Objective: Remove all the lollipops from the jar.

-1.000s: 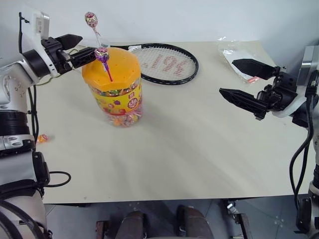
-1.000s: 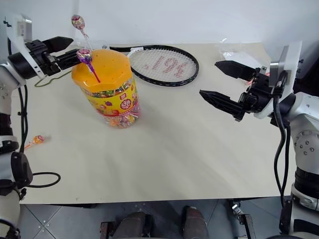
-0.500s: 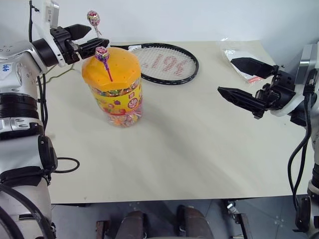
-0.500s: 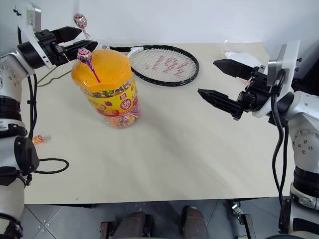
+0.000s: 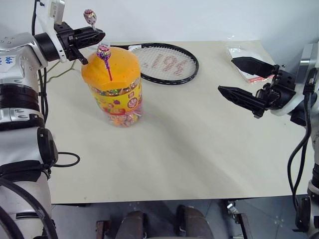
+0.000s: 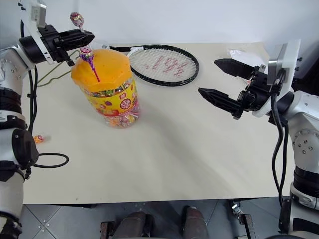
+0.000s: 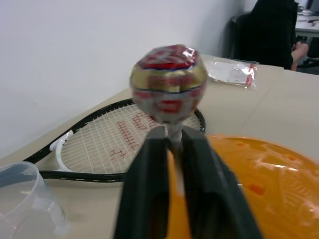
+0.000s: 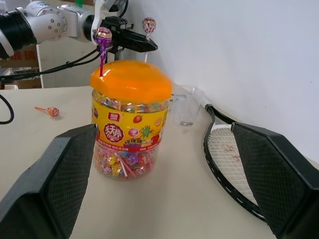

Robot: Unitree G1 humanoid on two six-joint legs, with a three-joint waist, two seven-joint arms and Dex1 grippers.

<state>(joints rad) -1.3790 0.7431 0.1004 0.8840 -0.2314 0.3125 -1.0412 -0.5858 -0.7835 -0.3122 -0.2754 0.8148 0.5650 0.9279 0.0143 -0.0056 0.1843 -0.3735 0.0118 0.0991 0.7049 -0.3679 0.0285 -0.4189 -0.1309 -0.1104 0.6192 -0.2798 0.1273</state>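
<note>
The jar (image 5: 113, 89) is a clear tub with a domed orange lid (image 5: 117, 64), standing at the back left of the table. A lollipop (image 5: 103, 51) on a red stick stands upright in the lid. My left gripper (image 5: 98, 35) hovers just above the lid's far left rim, shut on the white stick of a second lollipop (image 7: 168, 82), whose head rises above the fingers (image 7: 144, 189). The fingers hide the stick's middle. A third lollipop (image 6: 38, 138), on an orange stick, lies on the table at the left. My right gripper (image 5: 227, 74) hangs open on the right, far from the jar.
A black tennis racket (image 5: 167, 62) lies behind the jar. Next to the racket's handle stands a clear plastic cup (image 8: 183, 107). A plastic bag (image 5: 244, 54) sits at the back right corner. A thin cable (image 5: 60, 74) trails over the table's left edge.
My left gripper has gone from open around the white stick to shut on it, and has risen a little with the lollipop. The right arm has kept still.
</note>
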